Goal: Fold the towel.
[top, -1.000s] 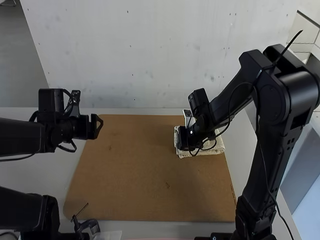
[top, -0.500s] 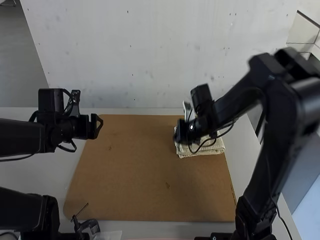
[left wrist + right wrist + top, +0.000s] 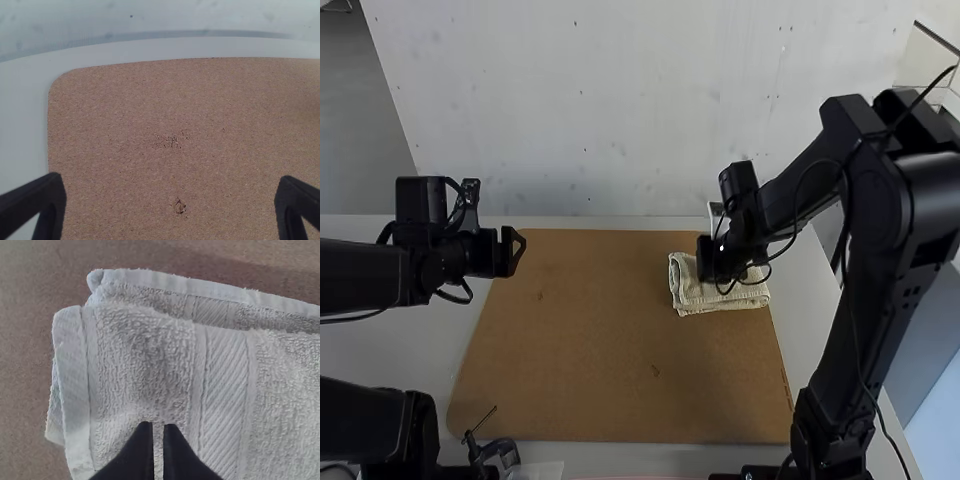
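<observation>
With 12 o'clock as the far side in the high view, the brown board (image 3: 590, 350) has a rounded corner at 10 o'clock, with a pale tabletop (image 3: 400, 345) bordering it; from the towel (image 3: 695, 295), the board's wide stretch runs from 6 round to 10 o'clock, while the towel's 3 o'clock end reaches the board's edge.

The right gripper (image 3: 708, 262) is over the towel's 12 o'clock part, its 2 fingers (image 3: 141, 445) nearly meeting, with a narrow gap between them and no cloth pinched; the towel spreads beneath it toward 3 and 7 o'clock; the left gripper (image 3: 518, 252) stands wide at the board's 10 o'clock corner, well apart from the towel.

The towel is pale, looped terry, folded into a compact, roughly rectangular stack; its layers are offset along 2 sides; smooth hems edge it, and a flat woven band carries slanted ribs; the board is matt and finely speckled, with small dark scuffs.
</observation>
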`<action>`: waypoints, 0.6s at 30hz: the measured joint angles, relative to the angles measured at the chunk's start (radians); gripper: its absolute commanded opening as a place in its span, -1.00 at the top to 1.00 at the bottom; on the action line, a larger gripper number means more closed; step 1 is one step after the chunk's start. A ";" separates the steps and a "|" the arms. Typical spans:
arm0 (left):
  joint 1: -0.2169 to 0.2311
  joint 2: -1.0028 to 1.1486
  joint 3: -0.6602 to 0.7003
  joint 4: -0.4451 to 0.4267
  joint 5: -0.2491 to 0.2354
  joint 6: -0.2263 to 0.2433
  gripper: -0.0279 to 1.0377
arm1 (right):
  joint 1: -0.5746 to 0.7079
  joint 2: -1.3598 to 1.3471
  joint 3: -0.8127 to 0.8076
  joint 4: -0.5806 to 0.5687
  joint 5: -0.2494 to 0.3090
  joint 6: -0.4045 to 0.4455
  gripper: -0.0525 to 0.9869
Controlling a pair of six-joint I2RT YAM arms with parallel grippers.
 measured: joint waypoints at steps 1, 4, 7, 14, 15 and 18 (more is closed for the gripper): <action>0.000 0.000 0.000 0.000 0.000 0.000 -0.80 | 0.008 0.002 0.000 0.002 0.005 -0.001 0.86; 0.000 0.000 0.000 0.000 0.000 0.000 -0.80 | 0.032 0.028 0.000 0.007 0.015 -0.001 0.86; 0.000 0.000 0.000 0.000 0.000 0.000 -0.80 | 0.053 0.063 0.000 0.022 0.019 0.001 0.86; 0.000 0.000 0.000 0.000 0.000 -0.003 -0.80 | 0.077 0.117 0.000 0.029 0.025 0.006 0.86; 0.000 0.000 0.000 0.000 0.000 -0.003 -0.80 | 0.078 0.117 0.000 0.030 0.018 0.010 0.86; 0.000 0.000 0.000 0.000 0.000 -0.003 -0.80 | 0.079 0.115 -0.011 0.068 -0.043 0.030 0.86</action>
